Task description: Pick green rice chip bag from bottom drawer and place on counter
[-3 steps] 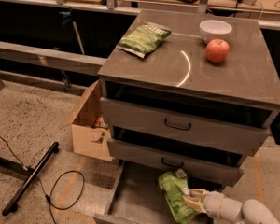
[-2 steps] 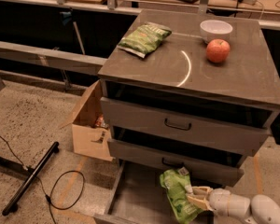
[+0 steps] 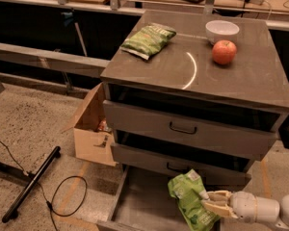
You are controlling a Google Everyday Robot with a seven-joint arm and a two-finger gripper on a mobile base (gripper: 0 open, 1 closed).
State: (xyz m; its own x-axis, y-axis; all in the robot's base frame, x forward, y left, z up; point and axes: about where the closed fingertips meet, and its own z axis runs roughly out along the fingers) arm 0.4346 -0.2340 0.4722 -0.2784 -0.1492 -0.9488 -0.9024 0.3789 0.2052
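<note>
Off-task items: olive chip bag (image 3: 148, 40), white bowl (image 3: 222, 31), red apple (image 3: 224, 52) just beside the bowl. Open cardboard box (image 3: 91, 134) on the floor at left, black bar (image 3: 31, 184) and looped cable (image 3: 67, 196) near it. Gripper (image 3: 208, 203) at bottom right.

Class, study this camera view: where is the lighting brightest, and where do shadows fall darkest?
Camera view: counter lit brightest, its pale arc gleaming; deep shadow under its overhang and above the bottom drawer; the gripper, low right, holds the rice chip bag in dimmer light.
</note>
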